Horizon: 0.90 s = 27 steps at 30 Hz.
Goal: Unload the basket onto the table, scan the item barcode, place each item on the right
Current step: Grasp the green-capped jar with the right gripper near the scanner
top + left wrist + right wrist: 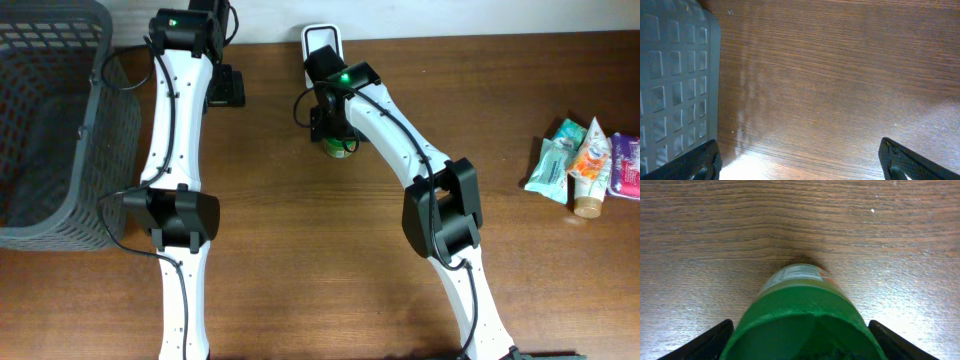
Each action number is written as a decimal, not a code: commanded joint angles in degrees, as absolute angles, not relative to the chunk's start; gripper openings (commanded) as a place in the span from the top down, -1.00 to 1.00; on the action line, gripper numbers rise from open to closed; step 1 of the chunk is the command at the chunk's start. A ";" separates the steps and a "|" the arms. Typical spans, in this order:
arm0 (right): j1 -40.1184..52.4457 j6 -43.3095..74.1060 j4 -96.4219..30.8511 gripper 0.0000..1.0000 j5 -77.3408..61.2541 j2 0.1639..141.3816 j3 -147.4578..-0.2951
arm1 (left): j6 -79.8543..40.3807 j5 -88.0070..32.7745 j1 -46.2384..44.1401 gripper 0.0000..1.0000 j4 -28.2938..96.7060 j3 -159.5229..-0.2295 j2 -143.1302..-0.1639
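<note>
The item is a green container [805,310] with a printed label [795,275] near its far end, standing on the wooden table [700,220]. My right gripper [805,342] is open and astride it, one black finger [715,341] close at each side. Whether the pads touch the container I cannot tell. From overhead, only a bit of the green container [339,150] shows under the right gripper [328,120] at the back middle. My left gripper [225,88] hangs open over bare wood beside the basket. Nothing lies between the fingers of the left gripper [802,160]. No barcode shows.
A dark grey mesh basket [50,120] fills the left edge, and its wall [675,75] is near my left finger. A white device with a black outline [320,42] stands at the table's back edge behind the container. Several tubes and packets [585,160] lie at the far right.
</note>
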<state>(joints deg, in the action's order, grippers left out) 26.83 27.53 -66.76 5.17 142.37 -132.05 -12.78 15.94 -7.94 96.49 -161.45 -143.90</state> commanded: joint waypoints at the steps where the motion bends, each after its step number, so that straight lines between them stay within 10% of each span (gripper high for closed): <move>1: 26.46 26.50 -66.37 -0.60 4.84 143.24 -131.79 | -11.68 16.73 -8.08 -0.98 96.51 -161.14 -143.48; 21: 24.62 30.52 -69.21 -0.17 2.68 144.57 -133.88 | -11.68 16.75 -8.08 -0.98 96.53 -161.14 -143.48; 27: 16.67 30.50 -81.19 -0.13 -24.14 144.46 -147.41 | -11.68 16.75 -8.12 -0.98 96.51 -161.14 -143.48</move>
<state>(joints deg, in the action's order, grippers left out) 19.84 30.06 -80.34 -10.83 145.03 -144.53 -12.78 15.97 -7.94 96.44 -161.45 -143.92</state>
